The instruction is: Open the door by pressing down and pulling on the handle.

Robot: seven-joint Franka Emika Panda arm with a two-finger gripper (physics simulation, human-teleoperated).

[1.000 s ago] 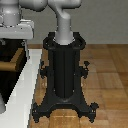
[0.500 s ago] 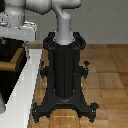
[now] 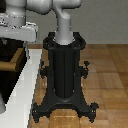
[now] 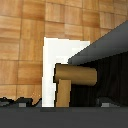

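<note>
Exterior view: the robot's black pedestal (image 3: 64, 75) stands on the wooden floor (image 3: 107, 70). At the exterior view's left, the tan handle (image 3: 15, 61) projects from the dark door (image 3: 6, 75) beside the white frame (image 3: 25, 87).

Wrist view: the handle (image 4: 75, 76) lies against the frame (image 4: 55, 52); the gripper's fingers are open.

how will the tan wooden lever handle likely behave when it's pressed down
The tan wooden lever handle looks like a thick rigid bar, so it probably won't flex. Its round, smooth surface may let fingers slip. Mounted on the dark door panel, it likely pivots rather than coming free.
</note>
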